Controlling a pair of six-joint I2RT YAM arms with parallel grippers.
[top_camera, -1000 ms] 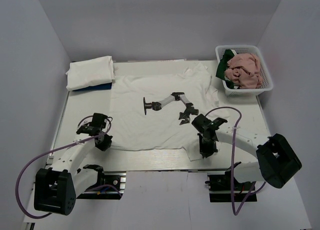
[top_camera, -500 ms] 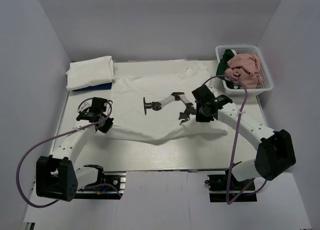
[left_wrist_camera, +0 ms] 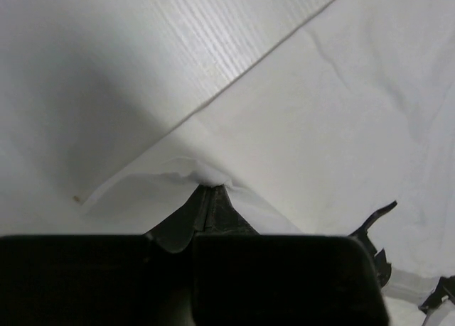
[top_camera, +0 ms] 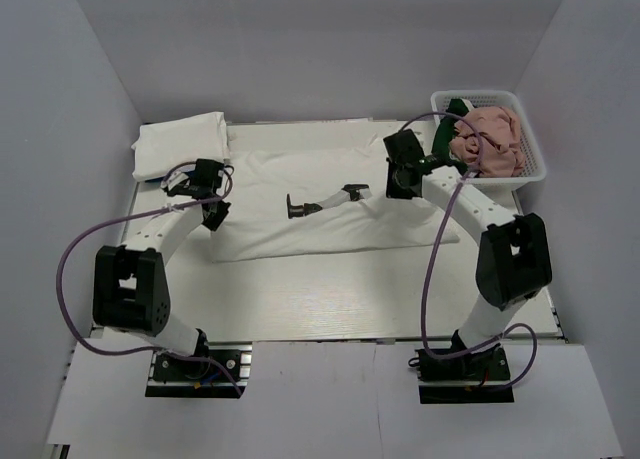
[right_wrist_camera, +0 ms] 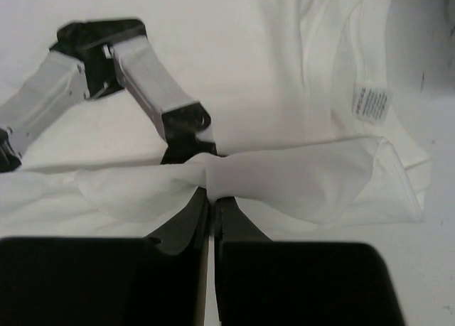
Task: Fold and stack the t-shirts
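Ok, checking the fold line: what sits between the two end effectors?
Top view: the white printed t-shirt stretches from the left end effector to the right end effector, both pinching it.

Both arms stretch forward and lean inward. The left gripper (left_wrist_camera: 211, 192) and the right gripper (right_wrist_camera: 211, 197) angle downward, fingers pressed together, each pinching a fold of the white t-shirt (top_camera: 330, 235).

Robotics lab cell, plain white walls (top_camera: 320, 49), arm bases (top_camera: 455, 364) bolted to table (top_camera: 330, 289)
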